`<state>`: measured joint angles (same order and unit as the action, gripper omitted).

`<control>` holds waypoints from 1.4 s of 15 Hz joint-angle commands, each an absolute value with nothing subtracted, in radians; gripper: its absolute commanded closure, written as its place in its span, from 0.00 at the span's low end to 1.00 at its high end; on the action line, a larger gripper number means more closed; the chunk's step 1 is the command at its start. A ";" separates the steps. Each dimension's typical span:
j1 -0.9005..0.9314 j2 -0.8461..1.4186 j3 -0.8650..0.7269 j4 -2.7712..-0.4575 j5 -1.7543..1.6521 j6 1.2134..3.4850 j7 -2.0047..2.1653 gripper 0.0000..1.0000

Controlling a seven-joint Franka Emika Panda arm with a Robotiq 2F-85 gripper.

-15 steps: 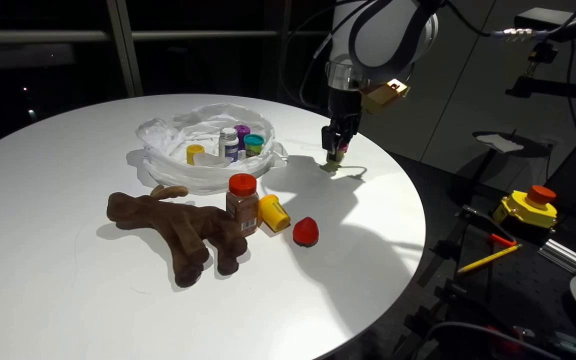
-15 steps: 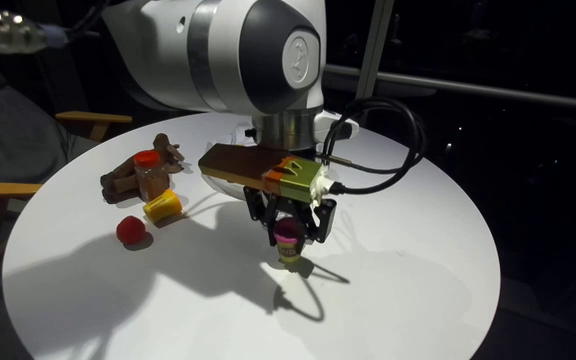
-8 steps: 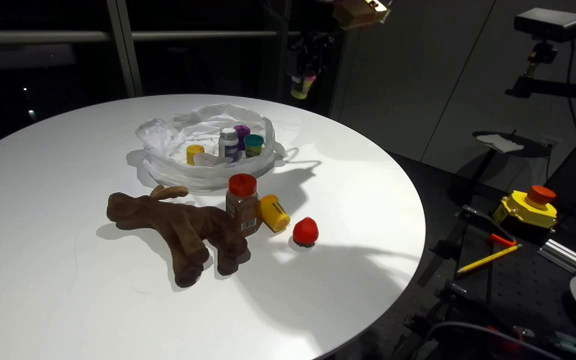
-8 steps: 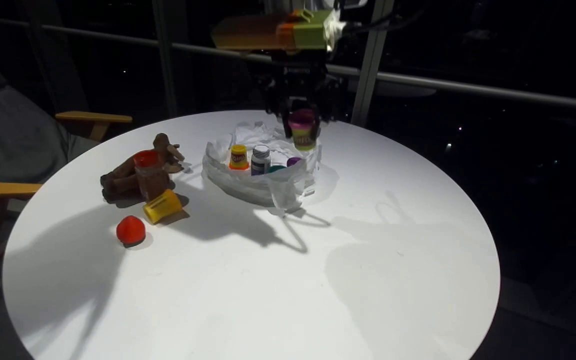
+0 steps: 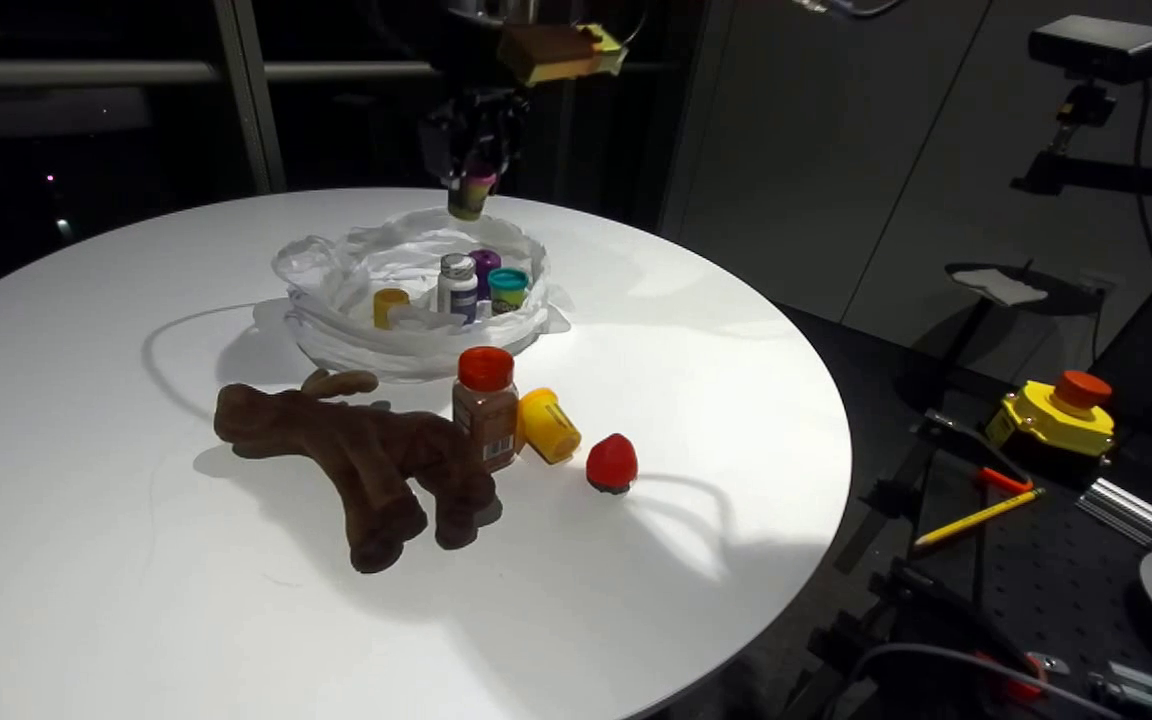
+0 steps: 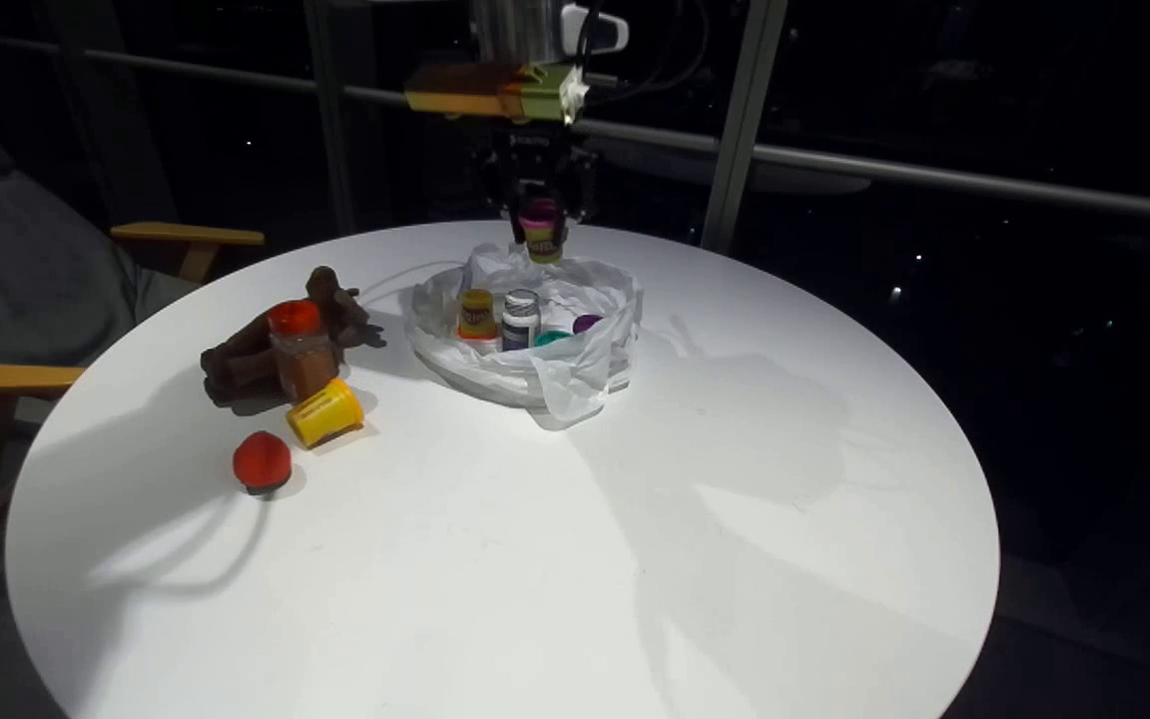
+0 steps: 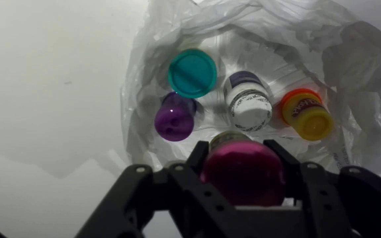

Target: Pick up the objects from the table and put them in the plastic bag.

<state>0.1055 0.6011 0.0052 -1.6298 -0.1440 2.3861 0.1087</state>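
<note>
Above the plastic bag (image 6: 475, 374), seemingly over its opening, the gripper (image 7: 238, 148) pinches the pink-lidded tub (image 7: 243, 173) between its fingers (image 7: 199, 154), a hold that probably leaves the base free to land first. The tub's lid faces up and its base points down toward the bag, its long axis near upright, leaning slightly. The bag's edge forms a spread ring, likely so things can go in from above. Inside the bag sit the white bottle (image 7: 248, 104), cap up, the upside-down yellow tub (image 7: 308, 114), the teal-lidded tub (image 7: 193, 72) and a purple thing (image 7: 175, 120). Outside the bag, seemingly left to pack, are the upright red-lidded jar (image 5: 485, 415), the sideways yellow tub (image 5: 549, 428), the red piece (image 5: 612, 462) and the brown soft toy (image 5: 366, 445).
</note>
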 commanded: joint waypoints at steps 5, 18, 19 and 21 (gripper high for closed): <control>0.142 0.937 -0.004 -1.235 -0.116 2.355 0.144 0.83; 0.150 1.079 -0.010 -1.033 -0.102 2.279 0.179 0.82; 0.149 1.077 -0.004 -1.042 -0.099 2.275 0.176 0.73; 0.150 1.065 0.000 -1.051 -0.094 2.273 0.175 0.40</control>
